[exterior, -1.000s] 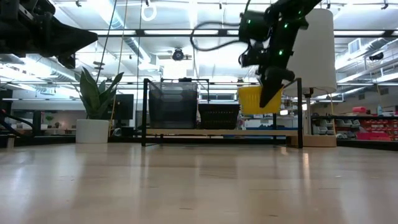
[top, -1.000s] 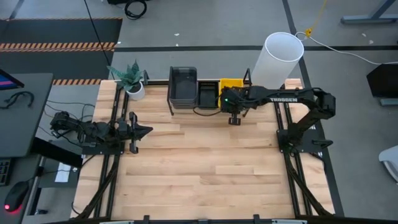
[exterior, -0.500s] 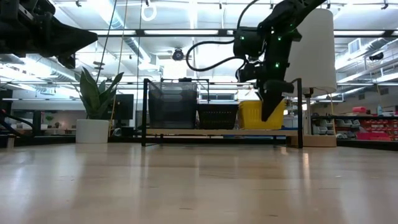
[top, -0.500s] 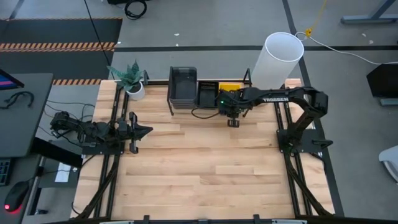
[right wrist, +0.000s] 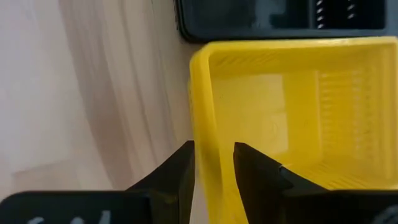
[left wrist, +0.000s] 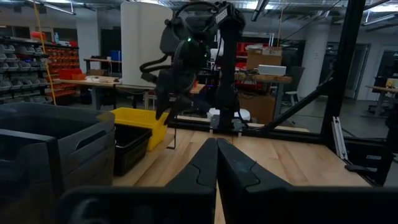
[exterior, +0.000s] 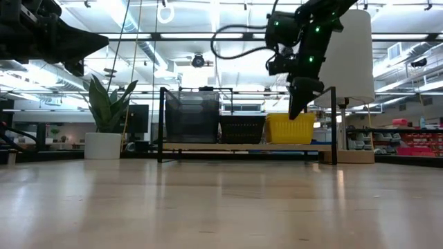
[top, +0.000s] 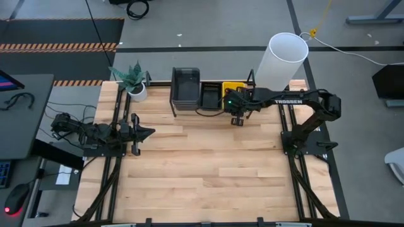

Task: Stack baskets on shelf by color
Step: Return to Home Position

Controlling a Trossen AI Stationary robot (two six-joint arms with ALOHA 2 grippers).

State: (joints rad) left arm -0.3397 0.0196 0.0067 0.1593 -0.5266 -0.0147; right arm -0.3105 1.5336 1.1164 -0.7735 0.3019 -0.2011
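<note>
High view showed the yellow basket (top: 236, 86) open side up at the shelf's (exterior: 161, 124) right end, long axis hidden under the arm, with a black basket (top: 210, 98) just beside. The right gripper's (right wrist: 214, 147) fingers stood slightly apart astride the near wall. The left gripper (top: 150, 132), fingers together, hung over the table's (top: 202, 170) left edge.

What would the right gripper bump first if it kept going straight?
Probably the front wall of the yellow basket: the right gripper points down at it, with that rim lined up between its open fingers. How far above it hangs is unclear.
</note>
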